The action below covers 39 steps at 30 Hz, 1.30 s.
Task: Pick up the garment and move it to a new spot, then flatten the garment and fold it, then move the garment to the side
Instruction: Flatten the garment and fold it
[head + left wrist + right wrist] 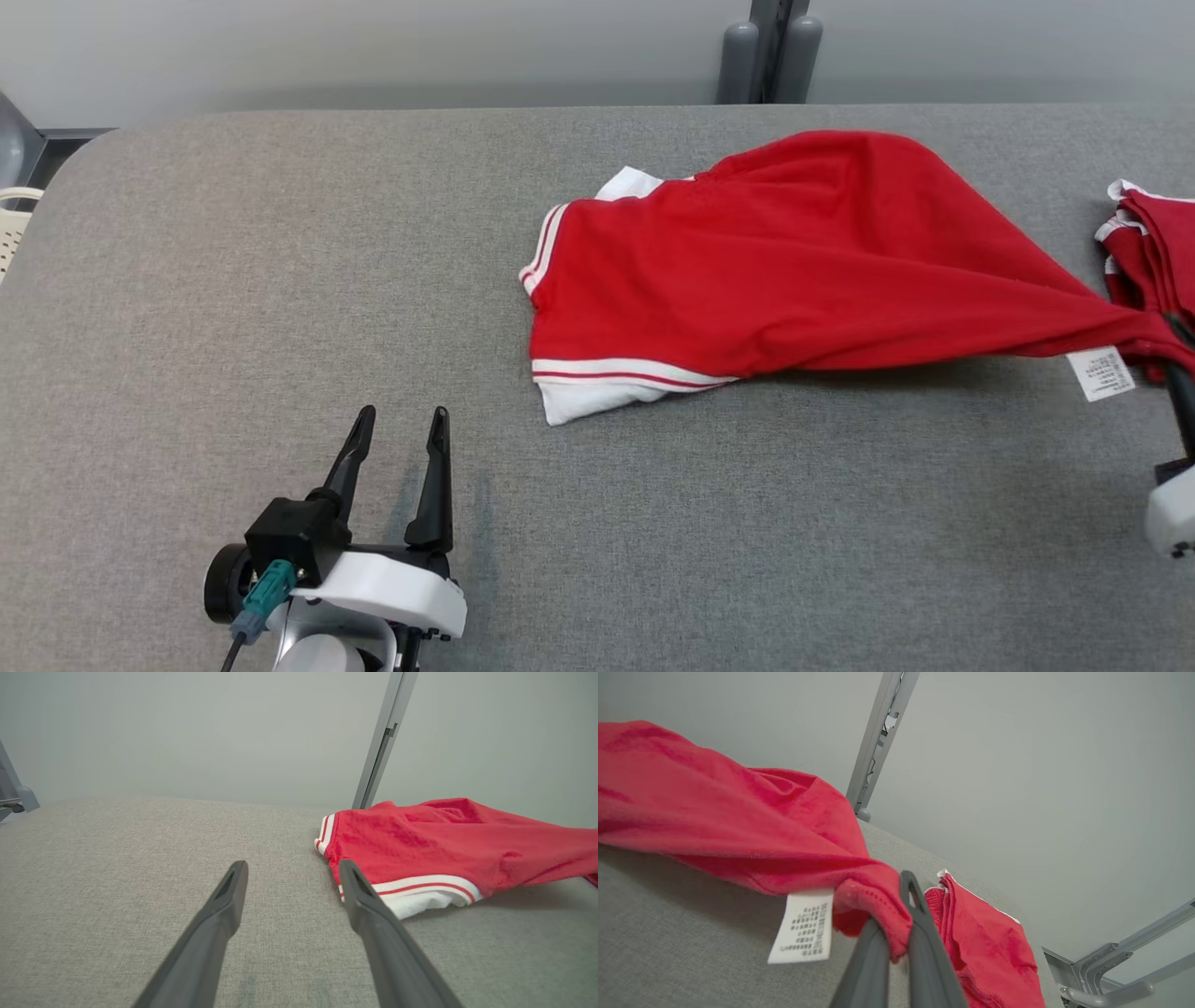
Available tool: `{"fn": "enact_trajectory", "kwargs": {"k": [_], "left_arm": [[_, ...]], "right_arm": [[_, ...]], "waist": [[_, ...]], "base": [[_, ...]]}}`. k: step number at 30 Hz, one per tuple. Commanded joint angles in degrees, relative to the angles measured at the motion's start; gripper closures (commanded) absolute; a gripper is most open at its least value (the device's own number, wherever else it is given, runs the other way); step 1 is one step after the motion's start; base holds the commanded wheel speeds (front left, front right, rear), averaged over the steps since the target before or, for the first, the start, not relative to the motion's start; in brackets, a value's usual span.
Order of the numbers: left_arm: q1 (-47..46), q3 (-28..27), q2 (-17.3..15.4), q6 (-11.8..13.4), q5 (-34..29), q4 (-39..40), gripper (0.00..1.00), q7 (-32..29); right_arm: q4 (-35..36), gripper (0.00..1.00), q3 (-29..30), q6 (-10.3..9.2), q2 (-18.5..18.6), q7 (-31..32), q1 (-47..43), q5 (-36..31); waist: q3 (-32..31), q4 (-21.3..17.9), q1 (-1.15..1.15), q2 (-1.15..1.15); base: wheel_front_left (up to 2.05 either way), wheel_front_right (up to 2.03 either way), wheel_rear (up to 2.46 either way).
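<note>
Right tool [895, 907] clamped on red garment [803, 261] by its white label [1102, 373]; left tool [402, 415] spread apart, well clear; second red cloth [1158, 252] on grey tabletop [280, 280], cut off

Txt on care tag [803, 926] of garment [738, 826] too small to read.

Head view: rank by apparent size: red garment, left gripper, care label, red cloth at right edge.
1. red garment, clearly largest.
2. left gripper, nearer the camera, so flattered.
3. red cloth at right edge, cropped by the frame; its place against the gripper is unsure.
4. care label, smallest.
</note>
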<state>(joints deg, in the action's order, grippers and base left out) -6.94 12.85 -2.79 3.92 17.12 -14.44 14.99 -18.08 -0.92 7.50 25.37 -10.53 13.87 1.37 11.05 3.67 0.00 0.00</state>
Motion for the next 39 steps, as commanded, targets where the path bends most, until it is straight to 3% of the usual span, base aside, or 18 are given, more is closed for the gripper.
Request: {"fn": "enact_trajectory", "kwargs": {"k": [1,8,10,11,27,39], "left_arm": [[-0.1,-0.29,-0.25,-0.09,-0.15,0.09,0.0,0.27],[0.0,-0.42,-0.25,-0.4,-0.59,0.04,0.0,0.27],[-0.07,-0.06,-0.24,-0.51,-0.71,-0.18,0.0,0.27],[-0.1,0.18,-0.23,-0.63,-0.8,-0.29,0.0,0.27],[1.85,3.84,-0.23,-1.93,1.33,-4.77,0.0,0.26],[-1.14,8.0,-0.25,-3.55,4.96,-15.05,0.0,0.26]], "right_arm": [[0.59,1.0,0.77,0.0,0.34,0.38,-0.45,-0.22],[2.58,0.98,6.29,0.0,-1.17,1.89,-4.79,-2.0],[1.73,0.51,4.83,0.0,-1.32,3.12,-5.74,-1.34],[1.62,0.0,4.58,0.0,-1.39,3.24,-5.82,-0.77],[6.97,0.0,7.61,0.0,-4.5,-0.17,-9.74,5.52],[11.14,0.0,5.69,0.0,-13.39,-3.19,-11.11,6.16]], "waist": [[0.01,-0.11,0.0,0.0],[-0.33,-0.72,0.0,0.0],[-0.62,-0.89,0.0,0.0],[-0.75,-1.01,0.0,0.0],[-5.36,-8.46,0.0,0.0],[-6.82,-12.9,0.0,0.0]], "base": [[0.0,0.0,0.0],[0.0,0.0,0.0],[0.0,0.0,0.0],[0.0,0.0,0.0],[0.0,0.0,0.0],[0.0,0.0,0.0]]}}
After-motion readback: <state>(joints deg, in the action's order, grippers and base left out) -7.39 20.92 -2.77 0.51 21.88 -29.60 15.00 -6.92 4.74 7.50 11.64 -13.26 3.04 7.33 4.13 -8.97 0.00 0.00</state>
